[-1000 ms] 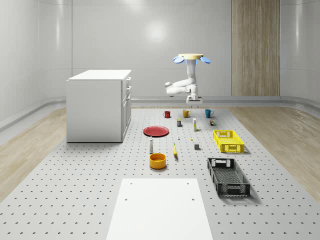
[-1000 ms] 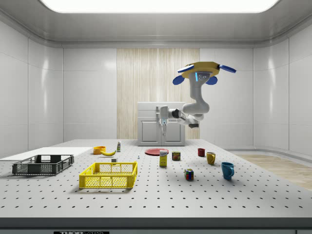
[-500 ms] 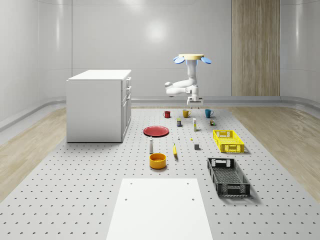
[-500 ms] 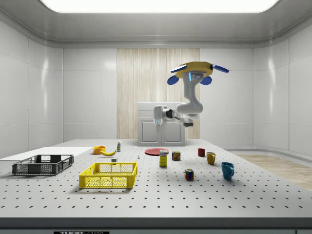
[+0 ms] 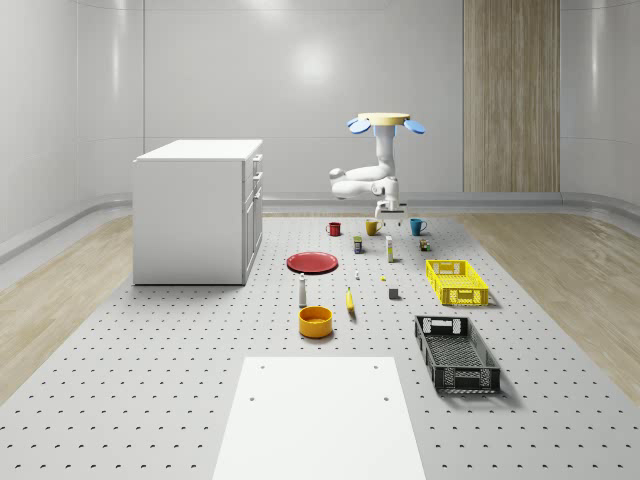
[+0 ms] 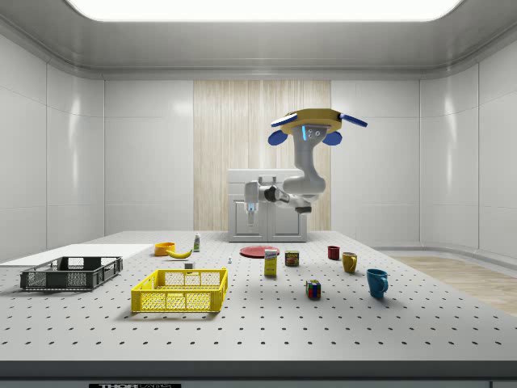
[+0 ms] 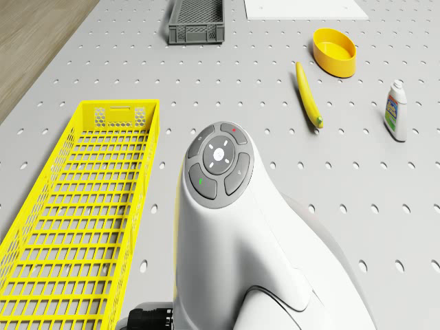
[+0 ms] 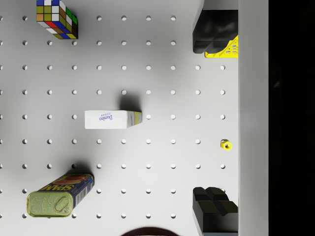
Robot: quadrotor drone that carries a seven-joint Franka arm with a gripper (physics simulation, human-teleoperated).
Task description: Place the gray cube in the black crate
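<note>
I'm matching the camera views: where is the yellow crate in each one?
Whole-scene view: yellow crate, right of centre, behind the black crate.
Side view: front left, right of the black crate.
Drone view: beside the arm.
Wrist view: corner behind a gripper finger.
Shared landmark: black crate.

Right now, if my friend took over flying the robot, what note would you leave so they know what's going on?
Gripper: open, holding nothing, pointing down high above the table, over the sugar box.
Drone: hovering over the far part of the table, near the mugs.
Gray cube: sitting on the table, untouched, between the banana and the yellow crate.
Black crate: nearer the whole-scene camera than the yellow one, nothing in it.
Done: nothing yet.
Left: get to the cube, grab it, carry it, drop it in the black crate.
</note>
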